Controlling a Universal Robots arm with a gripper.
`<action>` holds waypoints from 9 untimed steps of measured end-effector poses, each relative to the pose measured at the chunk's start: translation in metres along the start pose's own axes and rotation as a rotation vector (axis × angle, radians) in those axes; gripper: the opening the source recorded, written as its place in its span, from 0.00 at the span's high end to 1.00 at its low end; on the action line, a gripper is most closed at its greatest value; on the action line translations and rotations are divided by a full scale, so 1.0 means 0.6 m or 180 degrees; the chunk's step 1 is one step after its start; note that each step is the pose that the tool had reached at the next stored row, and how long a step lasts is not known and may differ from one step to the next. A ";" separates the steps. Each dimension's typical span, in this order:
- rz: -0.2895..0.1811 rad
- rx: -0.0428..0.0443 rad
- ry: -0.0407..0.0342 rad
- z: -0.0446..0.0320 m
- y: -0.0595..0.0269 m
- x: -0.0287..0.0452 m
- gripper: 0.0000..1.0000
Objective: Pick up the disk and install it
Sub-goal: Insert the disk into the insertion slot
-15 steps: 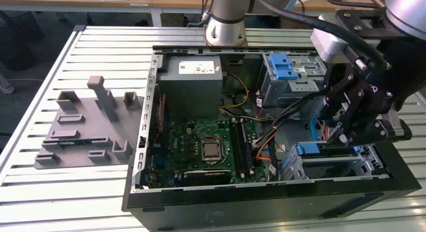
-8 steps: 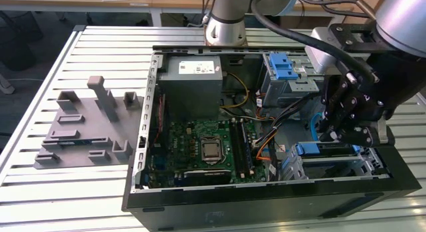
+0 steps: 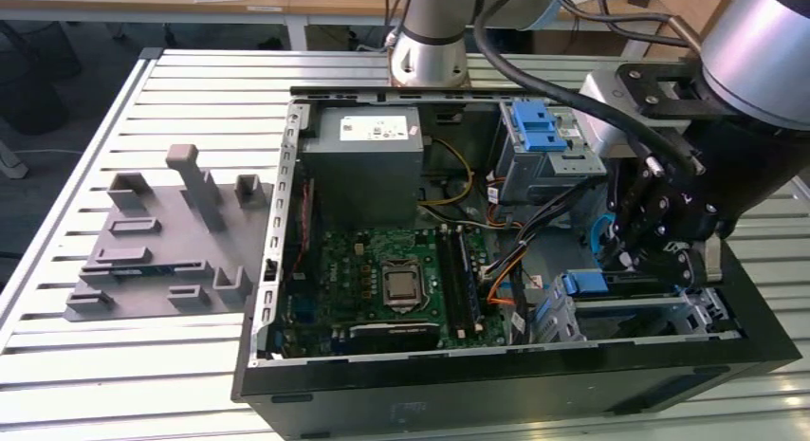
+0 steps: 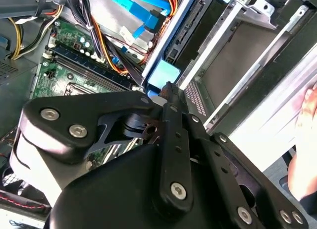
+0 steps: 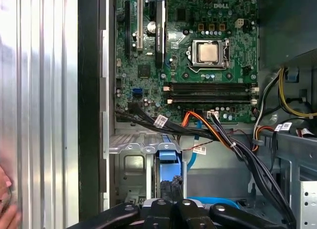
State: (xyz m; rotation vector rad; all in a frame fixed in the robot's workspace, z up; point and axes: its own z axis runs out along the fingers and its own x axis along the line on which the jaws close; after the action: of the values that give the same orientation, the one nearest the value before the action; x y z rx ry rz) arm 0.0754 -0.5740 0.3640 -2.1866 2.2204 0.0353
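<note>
The disk sits in the drive bay at the front corner of the open computer case, on the exterior view's right. Its blue plastic frame end (image 3: 585,282) sticks out of the silver bay. In both wrist views that blue end (image 4: 163,73) (image 5: 168,162) lies just ahead of my fingertips. My black gripper (image 3: 648,256) reaches down into the case beside it. The two fingers are pressed together with nothing between them, and the gripper (image 4: 168,92) (image 5: 171,184) touches or nearly touches the blue frame.
A grey power supply box (image 3: 367,161), a silver cage with a blue latch (image 3: 544,142) and the green motherboard (image 3: 393,280) fill the case. Cable bundles (image 5: 223,135) run past the bay. A grey holder (image 3: 165,242) lies on the slatted table. A person's hand (image 4: 307,140) is nearby.
</note>
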 end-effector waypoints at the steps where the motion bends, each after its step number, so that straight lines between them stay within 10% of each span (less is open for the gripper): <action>1: 0.0000 0.0000 0.0000 0.001 0.000 0.000 0.89; 9: 0.0000 0.0000 0.0001 0.007 0.000 0.000 0.89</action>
State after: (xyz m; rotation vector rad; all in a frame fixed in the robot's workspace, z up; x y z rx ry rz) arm 0.0754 -0.5740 0.3596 -2.1866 2.2205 0.0351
